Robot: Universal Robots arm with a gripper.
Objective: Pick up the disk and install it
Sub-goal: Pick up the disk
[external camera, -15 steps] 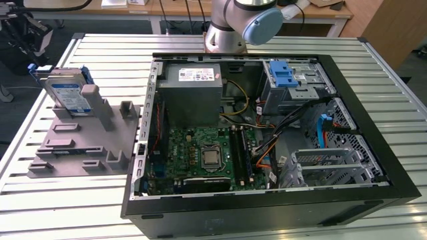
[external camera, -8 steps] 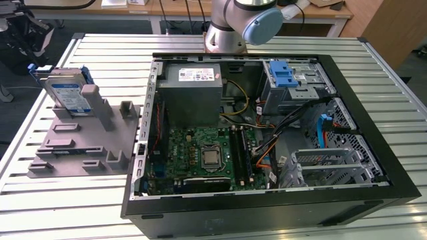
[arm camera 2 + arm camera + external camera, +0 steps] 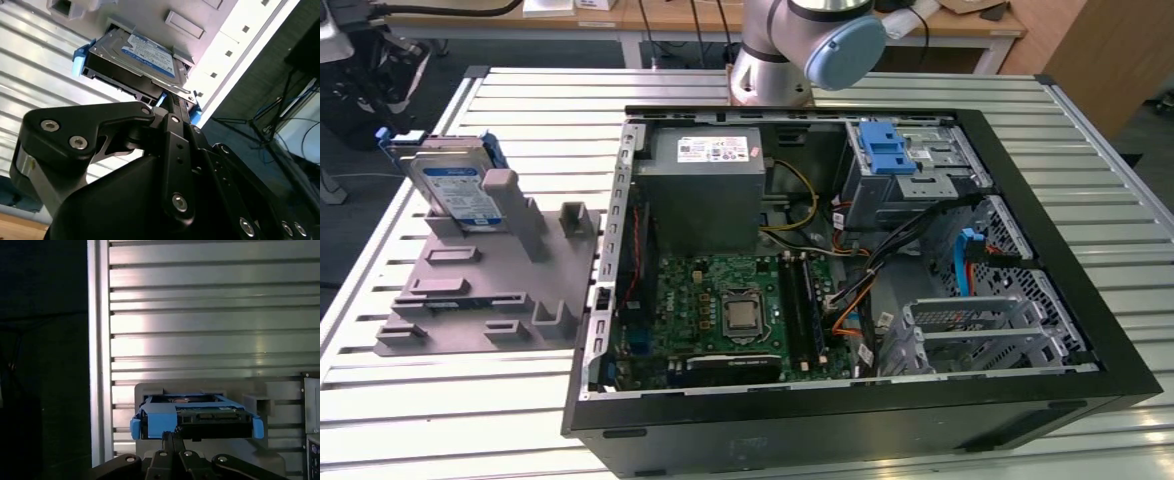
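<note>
On grey stand [image 3: 494, 300], upright disk [image 3: 460, 195]

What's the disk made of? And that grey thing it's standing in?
The disk looks like bare silvery metal, shiny in the second wrist view, with a paper-like white-and-blue label and blue rails that look like plastic. The grey stand is probably matte plastic, moulded or printed: dull, even colour, no glints.

Silver arm [image 3: 767, 70], pale-blue joint cap [image 3: 845, 50]; black tool [image 3: 172, 106] with silver screws [image 3: 78, 143]
</note>
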